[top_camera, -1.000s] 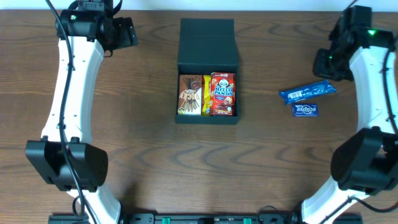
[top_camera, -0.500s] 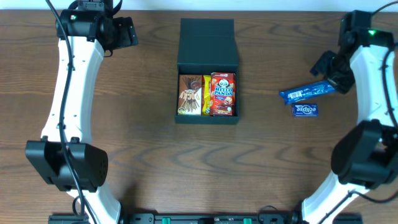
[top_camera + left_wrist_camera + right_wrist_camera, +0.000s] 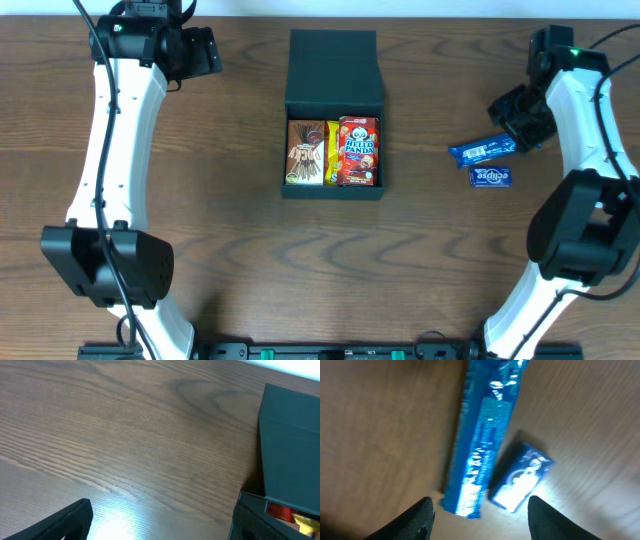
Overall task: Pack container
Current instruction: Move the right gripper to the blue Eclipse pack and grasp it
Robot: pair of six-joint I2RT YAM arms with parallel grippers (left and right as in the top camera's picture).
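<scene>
The right arm has swung in over the table (image 3: 230,210), and the right gripper (image 3: 515,112), jaws parted and empty, hangs above the long blue bar (image 3: 494,149), which has a small blue pack (image 3: 491,177) just beside it. The left gripper (image 3: 198,52) is wide open at the far left. The box (image 3: 333,65) sits in the middle with its lid folded back and snack cartons (image 3: 360,150) inside. It looks like light, stiff cardboard with thin walls that would flex, so it is probably best held by the lid's free edge.
</scene>
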